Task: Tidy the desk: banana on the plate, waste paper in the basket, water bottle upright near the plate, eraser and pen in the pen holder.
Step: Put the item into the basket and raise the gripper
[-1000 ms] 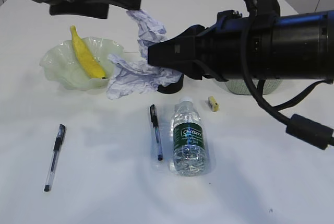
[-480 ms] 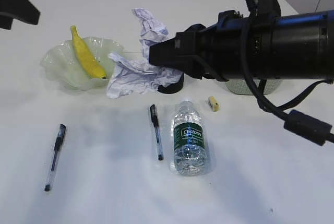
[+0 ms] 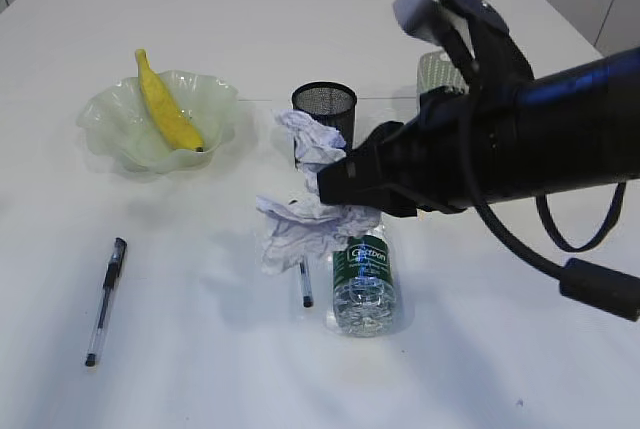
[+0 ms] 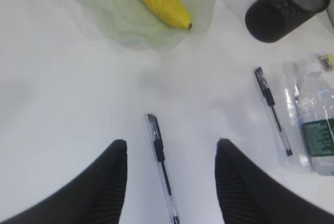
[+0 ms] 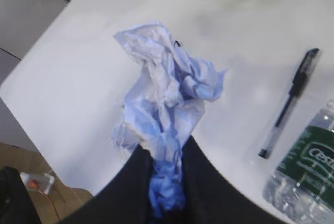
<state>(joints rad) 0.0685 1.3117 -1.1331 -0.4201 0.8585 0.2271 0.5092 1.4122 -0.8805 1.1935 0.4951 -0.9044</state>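
The right gripper point(image 5: 166, 182) pinches the waste paper point(image 3: 305, 211) between its closed fingers and holds it in the air above the desk point(image 3: 200, 369), over the lying water bottle point(image 3: 362, 279) and a pen point(image 5: 289, 101) beside it. The left gripper point(image 4: 171, 174) hangs open over another pen point(image 4: 162, 164), touching nothing. Farther back, the banana point(image 3: 165, 104) lies on the plate point(image 3: 105, 119), and the pen holder point(image 3: 324, 109) stands upright near the middle. The basket point(image 3: 432, 71) shows only partly behind the right arm.
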